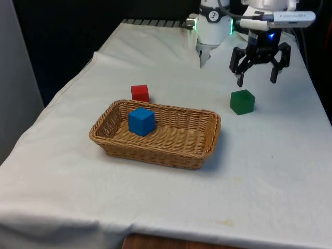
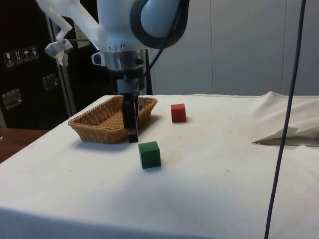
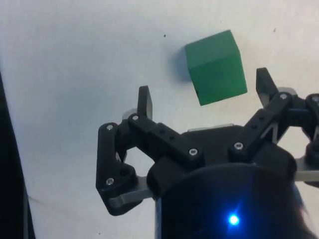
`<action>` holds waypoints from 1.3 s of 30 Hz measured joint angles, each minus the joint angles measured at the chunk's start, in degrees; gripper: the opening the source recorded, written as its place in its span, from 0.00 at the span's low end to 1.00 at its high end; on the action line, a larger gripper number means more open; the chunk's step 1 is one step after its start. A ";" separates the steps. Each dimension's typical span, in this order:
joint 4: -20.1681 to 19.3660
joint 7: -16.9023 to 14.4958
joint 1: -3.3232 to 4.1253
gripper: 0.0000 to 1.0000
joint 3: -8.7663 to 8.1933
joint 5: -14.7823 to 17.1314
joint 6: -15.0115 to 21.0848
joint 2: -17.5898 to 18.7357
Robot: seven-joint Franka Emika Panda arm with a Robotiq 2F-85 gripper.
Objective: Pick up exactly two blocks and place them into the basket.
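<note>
- The fingers (image 3: 145,103) are spread wide with nothing between them; the gripper (image 1: 258,79) hangs in the air above the surface (image 1: 270,171), clear of the cloth.
- The green block (image 1: 242,101) sits on the cloth just below and slightly off from the gripper, near the basket's end on the front view's right, outside the wicker.
- In the wrist view the green block (image 3: 216,67) lies ahead of the fingertips, not yet between them, and is turned at an angle to the line joining them.
- The basket (image 1: 202,150) already holds the blue block (image 1: 141,121), so my reading is that one more block finishes the count, and the green one looks like the step in hand.
- The red block (image 1: 140,93) rests on the cloth just beyond the basket's far rim and should stay where it is.
- To do this well, centre the gripper over the green block first, then rotate the wrist so the fingers meet two flat opposite faces, not the corners.
- Descend straight, keeping the tips off the cloth, and close only once the block is fully between them.
- A corner grip would likely twist or squirt the block sideways.
- Lift high enough to clear the wicker rim before moving across.
</note>
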 measured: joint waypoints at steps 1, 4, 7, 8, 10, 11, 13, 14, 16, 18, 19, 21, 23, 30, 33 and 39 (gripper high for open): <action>0.00 -0.52 -0.06 1.00 0.00 0.00 0.06 0.06; 0.00 -1.89 -0.06 1.00 0.00 0.00 0.11 0.06; 0.00 -3.32 -0.06 1.00 0.00 0.00 0.34 0.29; 0.00 -3.32 -0.06 1.00 0.00 0.00 0.34 0.29; -0.06 -4.70 -0.06 1.00 0.06 0.00 0.57 0.63; -0.06 -5.16 -0.06 1.00 0.06 0.00 0.63 0.80; -0.06 -6.07 -0.06 1.00 0.06 0.00 0.92 1.15; -0.06 -7.05 -0.06 1.00 0.06 0.00 1.26 1.55; -0.06 -7.45 -0.06 1.00 0.06 0.00 1.55 1.78; -0.06 -8.31 -0.06 1.00 0.06 0.00 1.89 2.23; -0.06 -8.77 -0.06 1.00 0.06 0.00 2.01 2.41; -0.06 -10.20 -0.11 1.00 0.06 0.00 2.35 2.92; -0.06 -11.17 -0.17 1.00 0.00 0.00 2.58 3.32; -0.06 -13.92 -0.40 1.00 -0.46 0.00 2.86 4.41; -0.06 -14.67 -0.46 1.00 -0.69 0.00 2.86 4.81; 0.00 -16.79 -0.52 1.00 -1.72 -0.40 2.86 6.25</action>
